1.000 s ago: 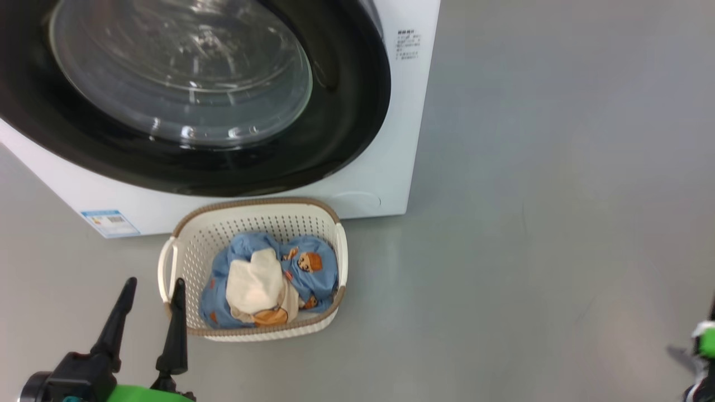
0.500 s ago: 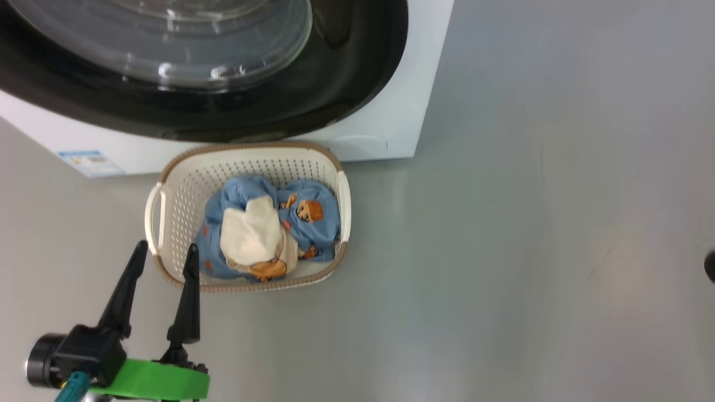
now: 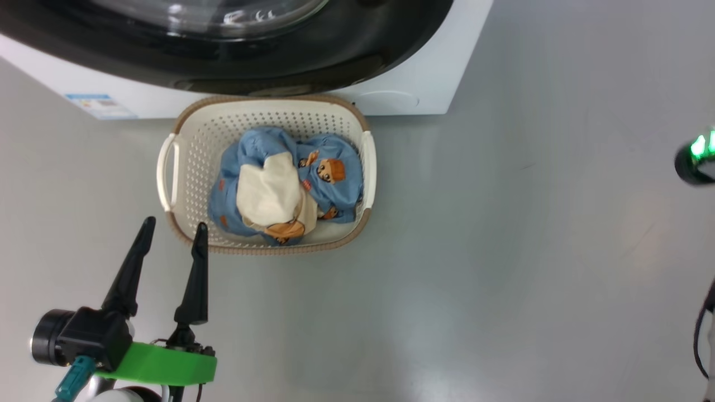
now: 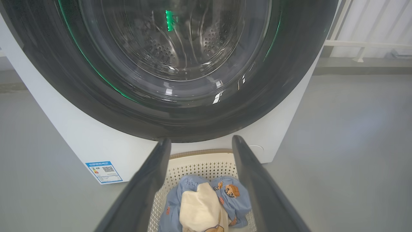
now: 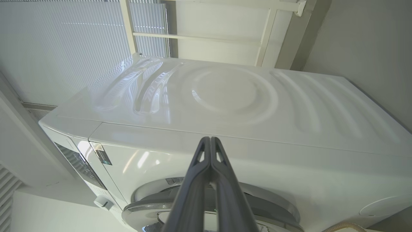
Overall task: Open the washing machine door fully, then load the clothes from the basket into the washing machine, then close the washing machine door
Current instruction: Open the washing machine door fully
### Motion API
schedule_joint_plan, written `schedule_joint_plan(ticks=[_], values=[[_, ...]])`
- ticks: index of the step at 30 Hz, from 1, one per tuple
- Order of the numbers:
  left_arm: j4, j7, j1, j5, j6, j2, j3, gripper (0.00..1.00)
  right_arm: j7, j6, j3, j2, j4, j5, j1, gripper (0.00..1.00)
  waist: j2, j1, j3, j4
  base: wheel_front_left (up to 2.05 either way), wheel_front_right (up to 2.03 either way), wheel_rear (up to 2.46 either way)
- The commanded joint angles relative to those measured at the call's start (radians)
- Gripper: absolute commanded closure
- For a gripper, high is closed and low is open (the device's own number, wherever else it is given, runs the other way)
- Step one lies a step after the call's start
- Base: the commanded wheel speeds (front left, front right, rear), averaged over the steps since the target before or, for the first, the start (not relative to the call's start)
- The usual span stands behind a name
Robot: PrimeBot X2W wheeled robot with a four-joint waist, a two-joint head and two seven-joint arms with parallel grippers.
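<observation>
The cream basket stands on the floor right in front of the white washing machine. In it lie the clothes: light blue bear-print fabric with a cream cloth on top. The washing machine door, black-rimmed, looks shut against the front. My left gripper is open and empty at the basket's near left corner, fingers pointing at the machine. The left wrist view looks between its fingers at the door, the basket and the clothes. My right gripper is shut, empty, facing the machine's white panel.
Bare grey floor spreads to the right of the basket and machine. A blue label sticker sits low on the machine's front left. A dark, green-lit part of my right arm shows at the right edge. A pale wall and window frame stand behind.
The head camera has tilted down, so the machine and basket sit higher in the picture. The left gripper stays open by the basket's corner. The basket and clothes have not moved.
</observation>
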Motion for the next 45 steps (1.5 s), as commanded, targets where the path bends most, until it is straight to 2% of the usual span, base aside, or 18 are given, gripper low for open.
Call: schedule_joint_plan(ticks=[1,6,18,28,45], values=[[-0.027,-0.006,-0.014,0.012,-0.001,0.017,0.029,0.00,0.024,0.002,0.031,-0.001,-0.025,-0.020,-0.033,1.00,0.0000,0.0000,0.027,0.026,0.00,0.00,0.00],[-0.023,-0.006,-0.020,0.011,-0.001,0.011,0.020,0.00,0.084,0.002,0.088,0.026,-0.031,-0.056,-0.110,1.00,0.0000,0.0000,0.047,0.047,0.00,0.00,0.00],[-0.032,-0.006,-0.032,0.001,-0.001,0.002,0.017,0.00,0.161,0.002,0.176,0.024,-0.022,-0.108,-0.237,1.00,0.0000,0.0000,0.097,0.089,0.00,0.00,0.00],[-0.030,-0.006,-0.047,-0.024,0.000,0.001,-0.001,0.00,0.166,0.002,0.233,0.025,-0.014,-0.121,-0.299,1.00,0.0000,0.0000,0.121,0.118,0.00,0.00,0.00],[-0.049,-0.006,-0.034,-0.060,0.031,0.001,-0.044,0.00,0.163,0.002,0.273,-0.025,-0.005,-0.125,-0.375,1.00,0.0000,0.0000,0.164,0.186,0.00,0.00,0.00]])
